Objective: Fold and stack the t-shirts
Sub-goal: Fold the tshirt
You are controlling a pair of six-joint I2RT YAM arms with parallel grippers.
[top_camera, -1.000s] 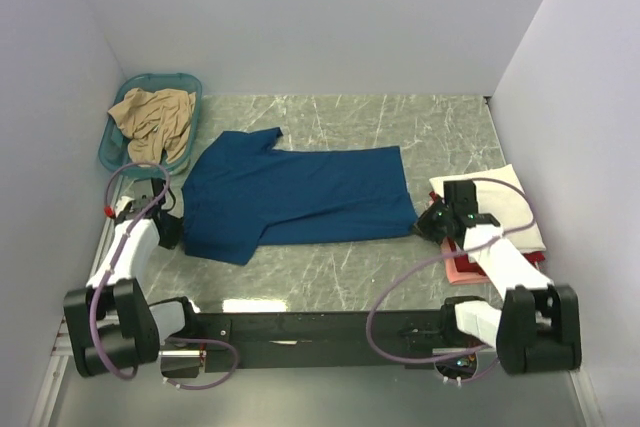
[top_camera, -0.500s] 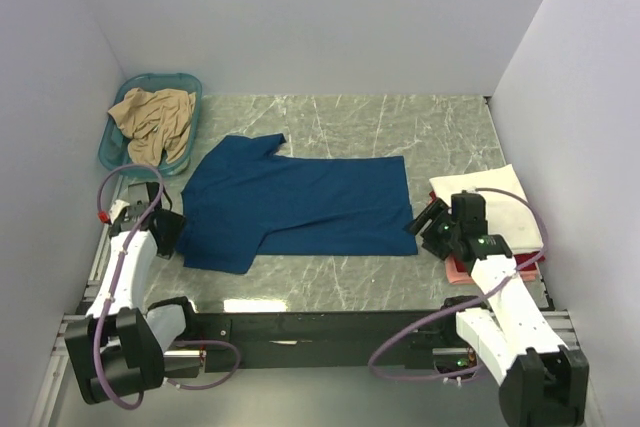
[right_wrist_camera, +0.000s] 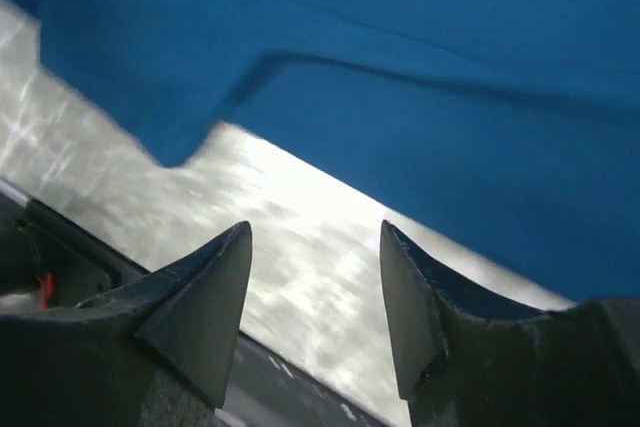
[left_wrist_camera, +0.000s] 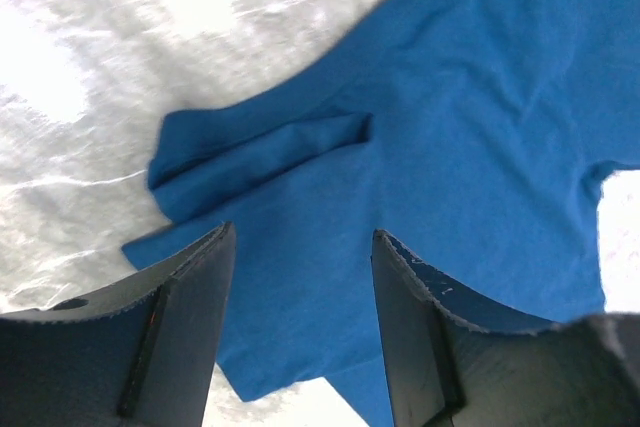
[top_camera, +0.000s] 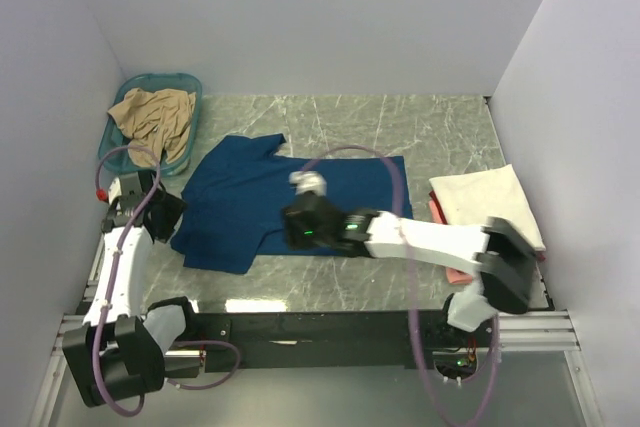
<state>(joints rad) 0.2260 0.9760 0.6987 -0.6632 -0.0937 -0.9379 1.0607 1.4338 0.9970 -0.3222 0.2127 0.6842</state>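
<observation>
A dark blue t-shirt (top_camera: 240, 205) lies spread flat on the marble table, one sleeve folded onto itself (left_wrist_camera: 270, 152). My left gripper (top_camera: 167, 215) hovers open over the shirt's left end, with blue cloth (left_wrist_camera: 480, 127) under its empty jaws (left_wrist_camera: 302, 233). My right arm reaches far left. Its gripper (top_camera: 297, 230) is open over bare marble just off the shirt's near hem (right_wrist_camera: 450, 97), and nothing is between its fingers (right_wrist_camera: 315, 228). A cream-white t-shirt (top_camera: 482, 197) lies folded at the right on pink and red cloth (top_camera: 458, 274). A tan t-shirt (top_camera: 152, 115) is crumpled in the basket.
The teal plastic basket (top_camera: 190, 81) stands at the back left corner. White walls close in the left, back and right sides. A black rail (top_camera: 330, 325) runs along the near edge. The right arm's purple cable (top_camera: 350, 150) arcs over the blue shirt.
Both grippers have opened and let go of the blue shirt's ends. The right arm swung from the right end far left along the near hem. The left gripper shifted slightly away from me.
</observation>
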